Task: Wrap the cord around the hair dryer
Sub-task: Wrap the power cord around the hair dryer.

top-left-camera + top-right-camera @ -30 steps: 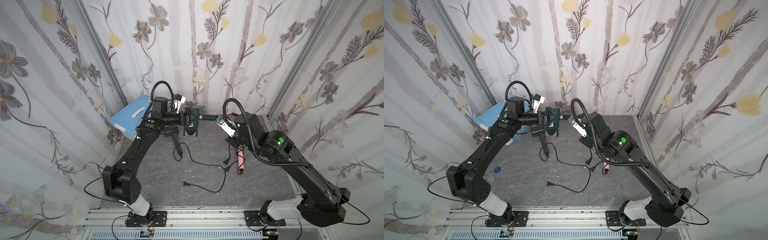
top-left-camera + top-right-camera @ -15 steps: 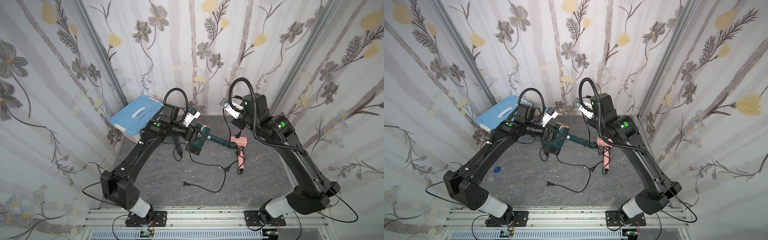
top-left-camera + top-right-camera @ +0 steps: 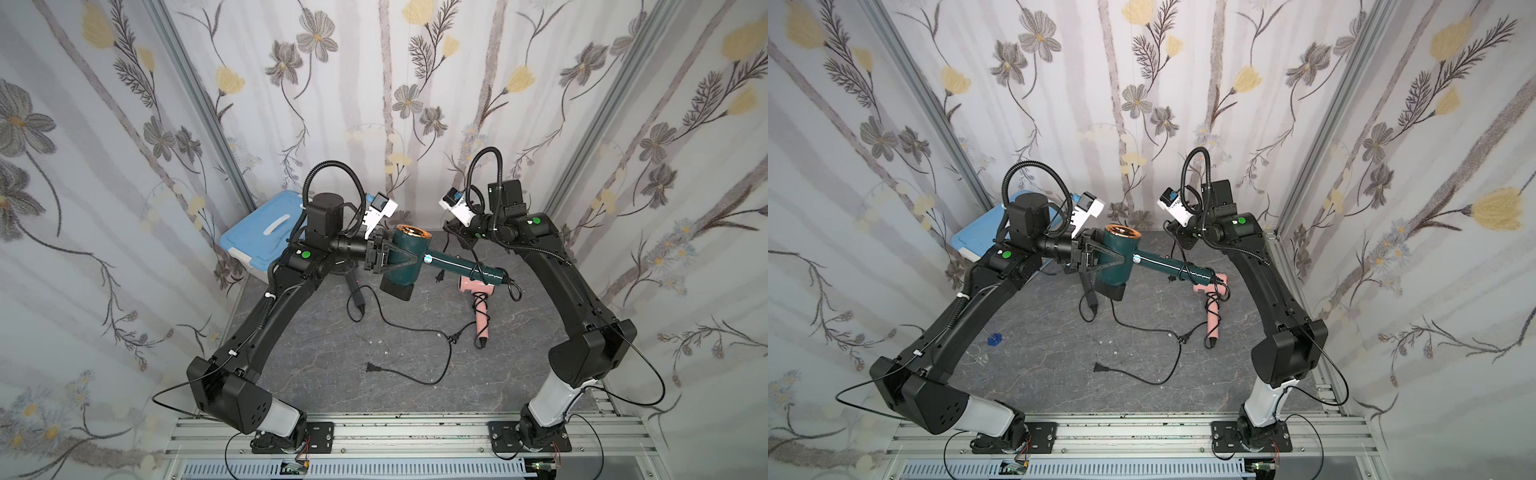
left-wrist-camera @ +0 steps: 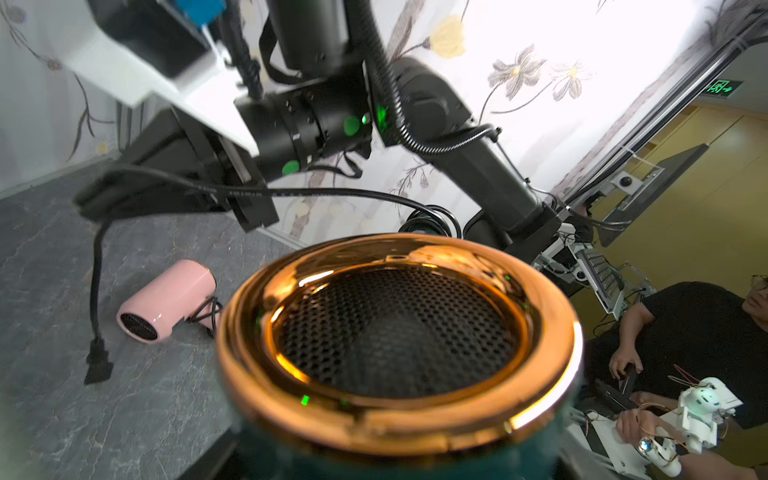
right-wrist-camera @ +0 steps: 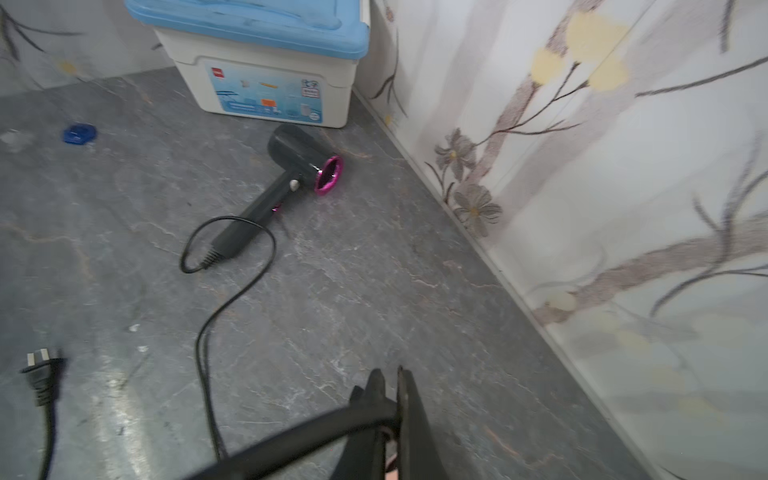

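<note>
Since the earlier frames, the left arm is shifting the green hair dryer [image 3: 440, 262] a little out from the back wall, and its handle is now reaching lower and farther toward the right. The right arm is reaching toward the back wall. Left fingers [image 3: 395, 259] are clamping the barrel from both sides and holding the dryer above the bench [image 3: 415, 332]. The gold-rimmed grille [image 4: 395, 328] is facing up and the black nozzle is pointing down. The handle is passing over the pink hair dryer [image 3: 478, 299], which is lying on the bench below.

Right fingers [image 5: 409, 399] are pressing together on the cord [image 4: 332, 192], pinching it near the back wall, just beyond the handle. From the handle's end the cord is looping out, crossing the handle once and rising to those fingers. Past them it is hanging down with its plug [image 4: 97, 365] at the low end; whether the plug is touching the bench cannot be told.

The pink dryer is resting with its own cord wound about its handle. A black hair dryer [image 5: 299, 166] with a magenta ring is lying near the blue-lidded box [image 3: 266, 237] in the back-left corner. Its cord is trailing forward across the bench to a loose plug [image 3: 372, 366]. A small blue piece [image 3: 994, 339] is sitting apart on the left side.
</note>
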`<state>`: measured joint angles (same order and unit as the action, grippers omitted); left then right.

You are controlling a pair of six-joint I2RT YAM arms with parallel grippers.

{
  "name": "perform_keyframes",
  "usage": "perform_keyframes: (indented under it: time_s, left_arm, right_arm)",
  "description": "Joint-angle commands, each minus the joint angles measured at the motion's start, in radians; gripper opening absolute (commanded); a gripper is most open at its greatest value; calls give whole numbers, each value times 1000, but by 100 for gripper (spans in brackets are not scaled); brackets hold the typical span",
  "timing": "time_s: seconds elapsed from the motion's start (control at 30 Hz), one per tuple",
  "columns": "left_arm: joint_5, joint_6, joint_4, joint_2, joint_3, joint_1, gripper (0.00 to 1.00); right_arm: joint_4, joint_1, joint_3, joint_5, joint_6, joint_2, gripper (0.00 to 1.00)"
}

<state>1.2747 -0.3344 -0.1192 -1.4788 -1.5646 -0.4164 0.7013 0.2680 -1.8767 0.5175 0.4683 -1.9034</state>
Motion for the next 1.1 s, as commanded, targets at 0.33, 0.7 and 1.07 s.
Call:
perform_keyframes:
  time_s: [0.33,0.7,1.07]
  left_arm:
    - [-81,-640,868,-94,55,91,0]
    - [-328,-572,755,-107,86,135,0]
    - [-464,137,-133,-84,-100,32,0]
  right_arm:
    - [-487,-83,460,410,-476,135,0]
    - [-732,91,930,109,-711,508,0]
    - [-130,227,620,-258,-481,607,0]
